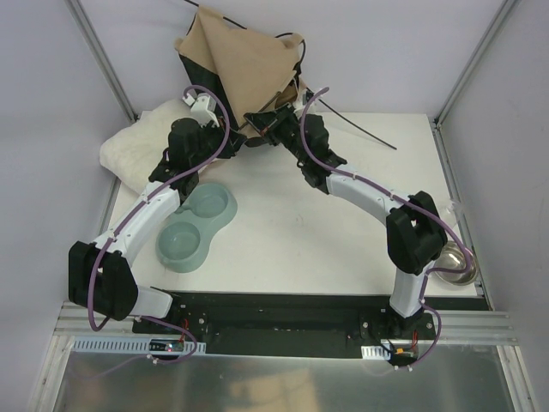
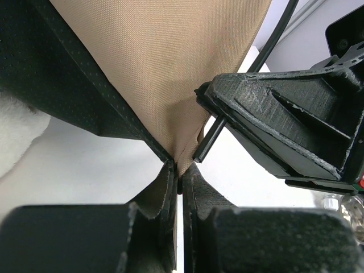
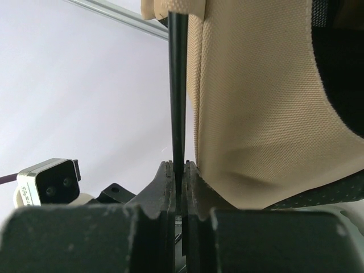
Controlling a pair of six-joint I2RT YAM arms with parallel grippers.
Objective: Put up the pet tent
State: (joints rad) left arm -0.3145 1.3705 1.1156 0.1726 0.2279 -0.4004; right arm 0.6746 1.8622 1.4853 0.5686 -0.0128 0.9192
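while the tent point(image 1: 236, 56) sags at the table's point(image 1: 343, 232) far edge | left gripper point(image 2: 177, 173) pinched shut on its corner | right gripper point(image 3: 179, 170) clamped on a pole point(image 3: 177, 85) | step: probably seating pole | next: steady push

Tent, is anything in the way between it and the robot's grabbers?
No, nothing visible is in the way. The left gripper is pinched shut on a tan fabric corner of the pet tent. The right gripper is shut on its thin black pole, right beside the fabric.
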